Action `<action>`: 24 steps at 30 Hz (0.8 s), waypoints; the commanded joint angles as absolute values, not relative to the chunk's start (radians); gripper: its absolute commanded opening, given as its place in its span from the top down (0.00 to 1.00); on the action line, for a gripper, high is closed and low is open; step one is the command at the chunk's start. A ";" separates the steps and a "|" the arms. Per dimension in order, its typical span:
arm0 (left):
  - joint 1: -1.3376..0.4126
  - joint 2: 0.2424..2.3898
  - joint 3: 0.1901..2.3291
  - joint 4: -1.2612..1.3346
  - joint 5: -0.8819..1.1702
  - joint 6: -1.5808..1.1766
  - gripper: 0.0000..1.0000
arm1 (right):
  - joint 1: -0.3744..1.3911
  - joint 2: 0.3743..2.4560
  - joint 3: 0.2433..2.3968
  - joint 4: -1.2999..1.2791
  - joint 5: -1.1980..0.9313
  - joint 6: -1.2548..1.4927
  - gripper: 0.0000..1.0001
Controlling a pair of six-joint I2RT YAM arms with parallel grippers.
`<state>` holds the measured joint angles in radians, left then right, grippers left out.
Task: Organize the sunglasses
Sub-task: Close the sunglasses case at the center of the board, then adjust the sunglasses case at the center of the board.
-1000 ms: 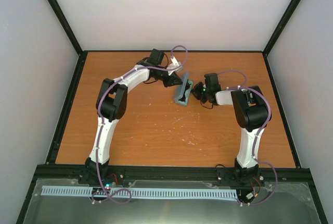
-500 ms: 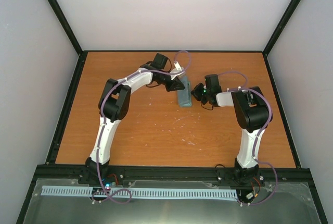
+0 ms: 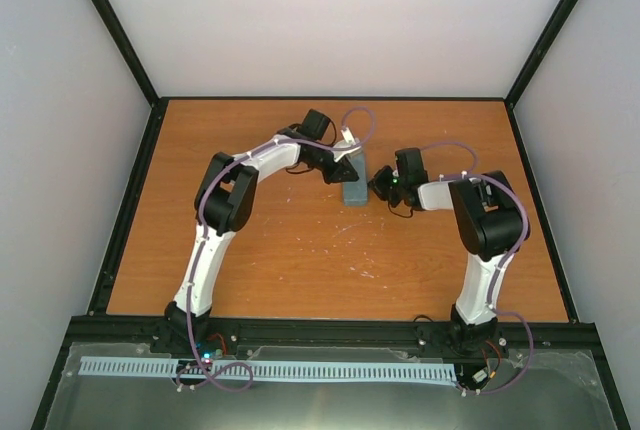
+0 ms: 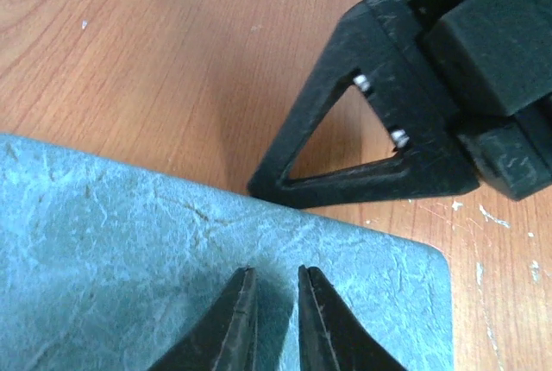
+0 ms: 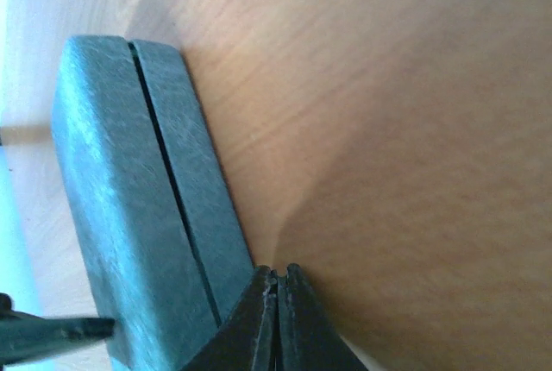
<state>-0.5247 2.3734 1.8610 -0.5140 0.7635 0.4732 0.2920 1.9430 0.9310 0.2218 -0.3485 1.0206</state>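
Observation:
The grey-blue case [image 3: 353, 190] lies closed on the table's far middle, its lid seam showing in the right wrist view [image 5: 164, 172]. The sunglasses are hidden in every view. My left gripper [image 3: 347, 166] rests its tips on the case's lid [image 4: 129, 233]; the gripper [image 4: 274, 273] is open by a narrow gap with nothing between the fingers. My right gripper [image 3: 378, 187] is shut and empty, and in its wrist view the gripper [image 5: 278, 270] has its tips against the case's long side on the table. One black triangular finger of it [image 4: 371, 129] shows beside the case.
The wooden table [image 3: 300, 250] is bounded by a black frame [image 3: 125, 200] and white walls. A left fingertip [image 5: 52, 330] pokes in at the case's far side. Both arms reach in toward the case from left and right.
The case's lid, tilted up a second ago, has come down shut under my left gripper, which moved right and down with it. The right gripper stayed beside the case.

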 commanded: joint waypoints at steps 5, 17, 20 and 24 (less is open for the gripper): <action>-0.487 2.226 1.921 -0.583 0.697 0.500 0.80 | 0.245 1.822 0.840 -0.040 -0.198 0.943 0.97; -0.548 2.359 2.028 -0.605 0.740 0.447 0.81 | 0.184 1.758 0.787 0.010 -0.202 0.942 0.97; -0.560 2.361 1.950 -0.604 0.726 0.464 0.81 | 0.184 1.756 0.779 0.030 -0.209 0.952 0.97; -0.570 2.383 1.876 -0.630 0.694 0.497 0.81 | 0.183 1.751 0.773 0.039 -0.214 0.947 0.97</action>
